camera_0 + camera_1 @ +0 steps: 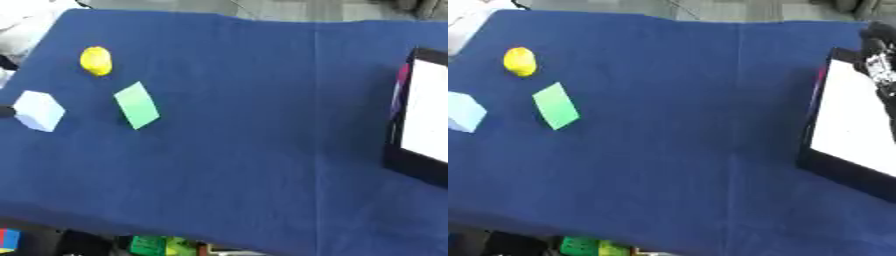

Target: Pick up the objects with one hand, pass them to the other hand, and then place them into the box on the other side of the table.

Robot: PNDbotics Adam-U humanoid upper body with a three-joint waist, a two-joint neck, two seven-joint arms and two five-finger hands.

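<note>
Table [245,150]: covered in a dark blue cloth, lying askew in both views.

Near edge, below the cloth: small coloured pieces, green and yellow-green [162,246], and at the near left corner a red-and-blue piece [8,239]. What they are cannot be made out.

Right side, middle to far: box [833,167], black-walled, shallow, its open face up and its floor white. Only part of it shows, as it runs off the right edge. The white floor that is visible carries no object. A thin red strip [402,75] shows along the box's far left wall.

Left side, middle: pale blue block [38,111], cube-like, close to the table's left edge, resting on the cloth. Just right of it, apart from it, a green block [136,105], flat and slab-like, tilted on the cloth. Neither is in the box; both lie well apart from it, across the table.

Left side, farther: yellow rounded object [96,60], beyond the green block and apart from it, on the cloth.

Right side, far: right hand [877,62], seen only in the right eye view, black with silver parts, above the far end of the box. Whether its fingers are released or clenched cannot be told; nothing is seen in it.
</note>
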